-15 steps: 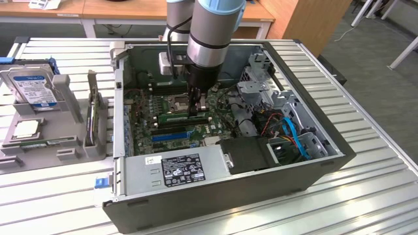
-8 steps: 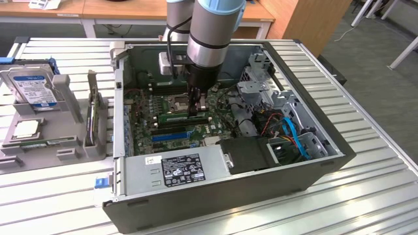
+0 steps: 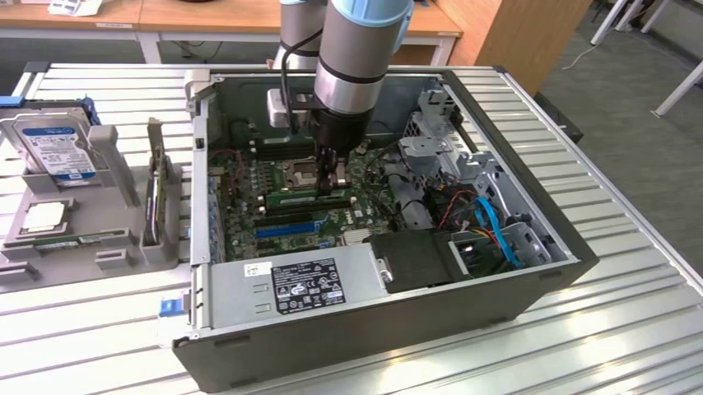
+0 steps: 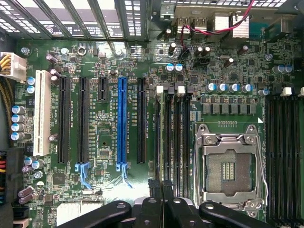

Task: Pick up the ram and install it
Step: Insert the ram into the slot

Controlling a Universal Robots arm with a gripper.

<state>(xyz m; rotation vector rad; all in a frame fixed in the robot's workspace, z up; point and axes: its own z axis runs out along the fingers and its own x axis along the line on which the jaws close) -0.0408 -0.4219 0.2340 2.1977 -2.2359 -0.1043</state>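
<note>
A long green ram [image 3: 296,198] lies along a memory slot on the motherboard [image 3: 244,183] inside the open computer case. My gripper [image 3: 332,186] reaches straight down from the arm, its two fingers pinched together on the stick's top edge. In the wrist view the ram [image 4: 166,133] shows edge-on as a thin strip among the black memory slots, running up from my gripper [image 4: 160,184]. I cannot tell whether the stick is fully down in the slot. A second ram [image 3: 68,240] lies flat on the grey fixture [image 3: 121,247] at the exterior view's left.
The empty processor socket [image 4: 228,166] sits beside the memory slots, and a blue expansion slot [image 4: 122,123] lies on their other side. The fixture also holds a hard drive [image 3: 55,148], a silver processor chip [image 3: 42,216] and an upright card [image 3: 156,193]. Case walls, power supply [image 3: 296,284] and cables [image 3: 483,218] hem the board.
</note>
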